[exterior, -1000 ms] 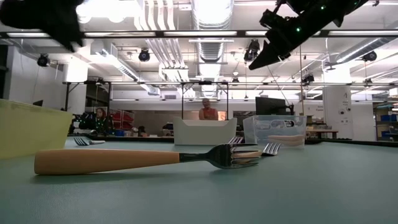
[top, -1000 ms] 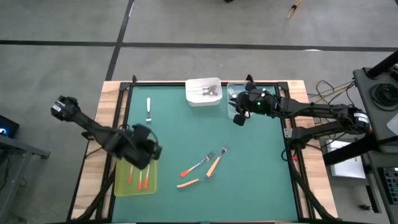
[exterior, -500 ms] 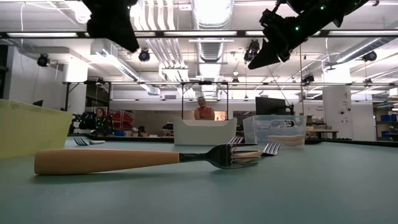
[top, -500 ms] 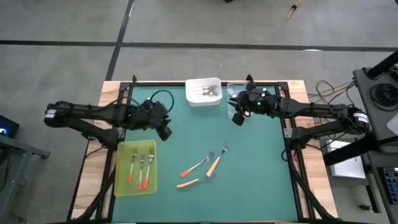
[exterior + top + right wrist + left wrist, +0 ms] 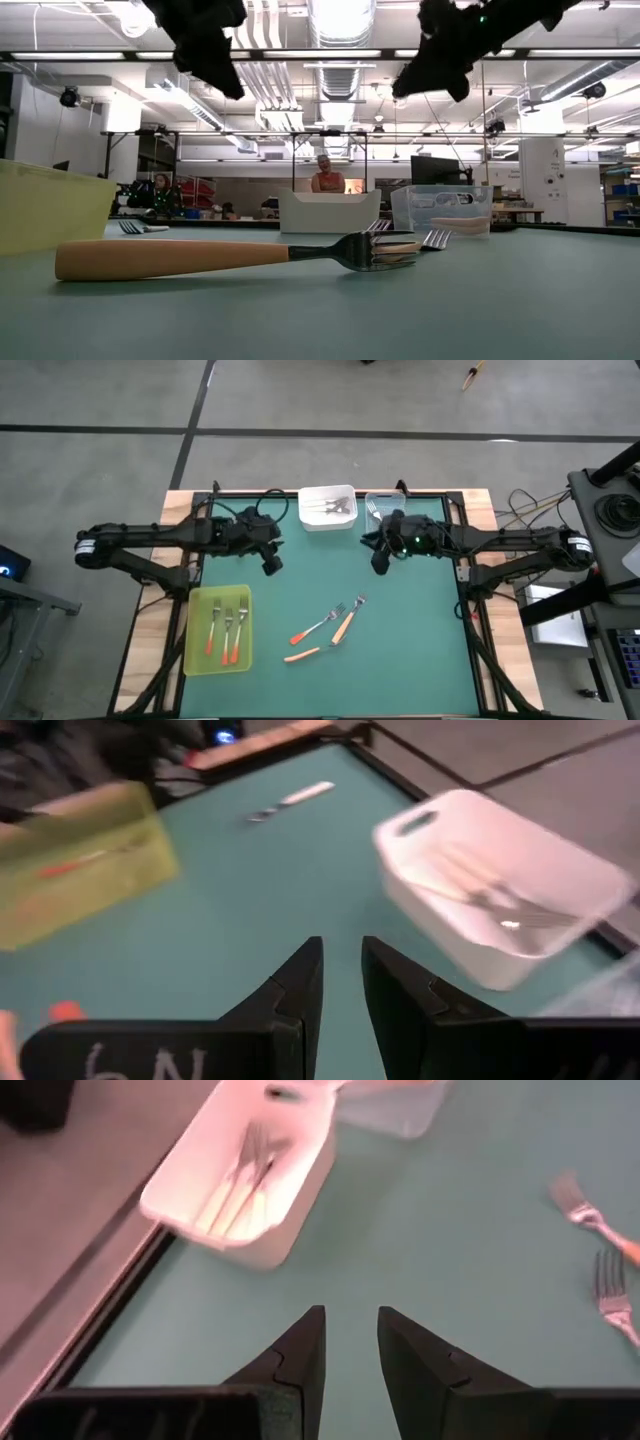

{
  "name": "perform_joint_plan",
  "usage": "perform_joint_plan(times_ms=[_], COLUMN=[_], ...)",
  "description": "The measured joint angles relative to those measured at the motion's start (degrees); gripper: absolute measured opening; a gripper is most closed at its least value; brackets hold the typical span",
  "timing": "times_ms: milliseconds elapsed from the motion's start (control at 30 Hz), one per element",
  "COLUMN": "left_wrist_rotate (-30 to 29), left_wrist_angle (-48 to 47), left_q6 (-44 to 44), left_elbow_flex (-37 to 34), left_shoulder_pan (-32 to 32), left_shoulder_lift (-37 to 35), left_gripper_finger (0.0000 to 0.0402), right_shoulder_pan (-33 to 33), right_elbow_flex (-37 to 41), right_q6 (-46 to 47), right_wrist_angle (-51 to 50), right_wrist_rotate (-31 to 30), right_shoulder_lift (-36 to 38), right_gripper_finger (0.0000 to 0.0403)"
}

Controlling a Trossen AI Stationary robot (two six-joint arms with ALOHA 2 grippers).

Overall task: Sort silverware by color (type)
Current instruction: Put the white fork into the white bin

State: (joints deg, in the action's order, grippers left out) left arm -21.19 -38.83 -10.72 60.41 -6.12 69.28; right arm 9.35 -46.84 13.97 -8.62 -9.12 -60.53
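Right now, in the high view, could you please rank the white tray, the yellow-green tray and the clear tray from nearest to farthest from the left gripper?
1. White tray, at the table's far edge, to the left gripper's right.
2. Yellow-green tray, near-left corner.
3. Clear tray, beyond the white one.

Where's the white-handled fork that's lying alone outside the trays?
In the right wrist view the white-handled fork lies on the green mat near its far-left edge, beyond the yellow-green tray.
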Motion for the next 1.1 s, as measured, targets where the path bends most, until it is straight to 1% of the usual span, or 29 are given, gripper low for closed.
perform_joint_plan(times_ms=[33, 100, 267, 333, 400, 467, 567, 800, 867, 967, 1033, 1100], left_wrist_rotate=[0.74, 4.28, 16.42, 18.95, 19.58, 19.64, 19.65, 19.47, 16.91, 9.78, 6.29, 4.33], left_wrist_angle=[2.1, 7.12, 21.01, 26.09, 30.78, 34.31, 37.21, 48.05, 49.72, 47.1, 43.69, 42.03], left_q6=[0.82, 2.13, 4.99, 5.6, 6.29, 7.36, 8.25, 10.09, 9.2, 5.6, 2.96, 0.94], left_elbow_flex=[-0.66, -2.65, -10.73, -13.87, -16.82, -18.99, -21.69, -28.59, -29.66, -30.19, -30.26, -30.28], left_shoulder_pan=[0.01, 0.01, 0.04, 0.05, -0.01, -0.05, -0.09, -0.3, -0.45, -0.53, -0.55, -0.55], left_shoulder_lift=[0.0, -0.52, -3.56, -5.32, -7.49, -9.97, -14.54, -23.92, -25.64, -27.37, -28.14, -28.2], left_gripper_finger=[0.0077, 0.0077, 0.0077, 0.0077, 0.0077, 0.0077, 0.0077, 0.0077, 0.0077, 0.0077, 0.0077, 0.0077], right_shoulder_pan=[-1.36, -4.39, -11.77, -13.39, -14.31, -14.5, -14.5, -14.48, -14.46, -14.45, -14.45, -14.43], right_elbow_flex=[-0.24, -0.71, -2.19, -2.84, -3.95, -5.2, -7.84, -15.4, -17.77, -21.83, -24.19, -26.37], right_q6=[1.03, 2.89, 3.02, 3.04, 3.08, 3.41, 4.02, 2.76, 3.13, 4.67, 5.53, 5.58], right_wrist_angle=[0.0, 0.02, 0.53, 0.43, 0.39, 0.31, -0.64, -9.14, -12.85, -18.8, -23.12, -27.06], right_wrist_rotate=[-0.21, -1.82, -5.66, -5.97, -6.06, -6.03, -5.95, -5.95, -5.95, -5.95, -5.95, -5.95], right_shoulder_lift=[0.0, -0.23, -1.66, -2.58, -3.78, -4.88, -6.88, -12.95, -14.97, -18.05, -20.14, -21.9], right_gripper_finger=[0.0063, 0.0063, 0.0063, 0.0063, 0.0063, 0.0063, 0.0063, 0.0063, 0.0063, 0.0063, 0.0063, 0.0063])
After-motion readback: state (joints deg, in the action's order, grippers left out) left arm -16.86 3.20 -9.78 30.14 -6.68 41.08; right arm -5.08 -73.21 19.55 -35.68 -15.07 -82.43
